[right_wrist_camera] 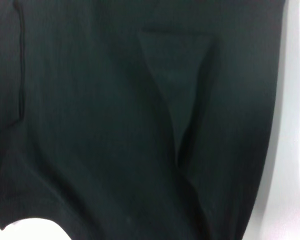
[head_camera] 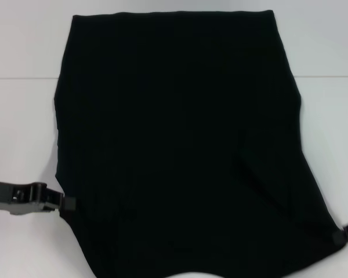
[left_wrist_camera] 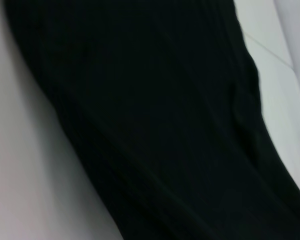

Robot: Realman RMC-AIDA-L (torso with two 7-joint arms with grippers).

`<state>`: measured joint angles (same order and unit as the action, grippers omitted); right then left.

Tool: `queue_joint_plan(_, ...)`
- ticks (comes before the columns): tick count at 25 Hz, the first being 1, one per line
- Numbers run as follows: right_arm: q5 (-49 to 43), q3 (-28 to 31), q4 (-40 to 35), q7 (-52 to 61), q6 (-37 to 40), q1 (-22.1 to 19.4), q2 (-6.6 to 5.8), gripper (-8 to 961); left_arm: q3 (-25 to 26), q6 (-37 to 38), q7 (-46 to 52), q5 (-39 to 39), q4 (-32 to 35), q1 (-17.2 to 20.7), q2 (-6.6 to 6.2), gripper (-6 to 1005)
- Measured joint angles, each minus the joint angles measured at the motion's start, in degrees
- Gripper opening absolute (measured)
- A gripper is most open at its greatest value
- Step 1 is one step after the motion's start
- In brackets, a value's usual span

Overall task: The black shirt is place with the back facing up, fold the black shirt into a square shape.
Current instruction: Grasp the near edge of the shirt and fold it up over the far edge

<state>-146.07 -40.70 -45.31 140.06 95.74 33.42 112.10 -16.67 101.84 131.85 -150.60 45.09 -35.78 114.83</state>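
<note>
Shirt (head_camera: 180,145) lies spread across the white table (head_camera: 23,116), filling the middle of the head view. Plain black side up; no lettering shows. Far edge straight; the side edges widen toward the robot. Near edge runs off the bottom of the head view.

Left gripper (head_camera: 66,202) sits at the shirt's near-left corner, arm coming in low from the left, its tip touching the cloth edge. Fingers meet the hem there and are clamped on it.

Right gripper (head_camera: 339,236) sits at the near-right corner, only its tip in view at the frame edge, touching the cloth. It is clamped on the cloth too.

Creases run diagonally across the near-right part of the shirt toward the right gripper.

Left wrist view: shirt (left_wrist_camera: 155,125) fills most of the picture as a dark band, table (left_wrist_camera: 25,175) pale on both sides. One soft fold near the cloth's edge.

Right wrist view: shirt (right_wrist_camera: 130,125) covers nearly everything. A tapering fold runs through the middle of the cloth and a seam shows along one side. Strip of table (right_wrist_camera: 292,125) along one edge, and a small patch at a corner.
</note>
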Motion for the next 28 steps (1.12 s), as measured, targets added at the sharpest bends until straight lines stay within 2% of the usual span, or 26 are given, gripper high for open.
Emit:
queue_joint_plan(6,0.2,0.7,-5.9,0.9,4.8,-6.0,0.87,59,-0.2,4.6,-2.3,-1.6,0.2,0.6,-0.06,82)
queue_joint_plan(10,0.0,2.2,-7.3,0.4,7.3,-9.1,1.28,58,-1.8,7.4,-3.2,-3.4,0.3,1.6,0.55,86)
queue_joint_plan(15,0.1,4.6,-8.2,-0.5,8.7,-9.9,1.63,59,-1.8,9.0,-3.0,-3.5,0.4,2.7,1.04,90)
queue_joint_plan(20,3.5,10.1,-7.2,-3.4,8.5,-6.3,1.14,59,-1.6,6.6,-2.2,2.2,-2.6,-0.2,0.55,94)
queue_joint_plan(22,6.6,13.2,-5.5,-4.7,7.7,-3.7,0.43,59,-1.6,4.3,-1.0,6.0,-4.7,-1.8,0.28,96)
queue_joint_plan(25,10.2,16.6,-3.1,-5.4,3.2,-0.4,-0.69,60,-1.6,-3.9,2.0,10.4,-7.4,-4.7,0.13,98)
queue_joint_plan(28,13.4,17.5,-1.9,-5.3,-4.8,1.9,-1.16,60,-1.6,-13.1,4.0,11.4,-9.0,-6.8,0.33,101)
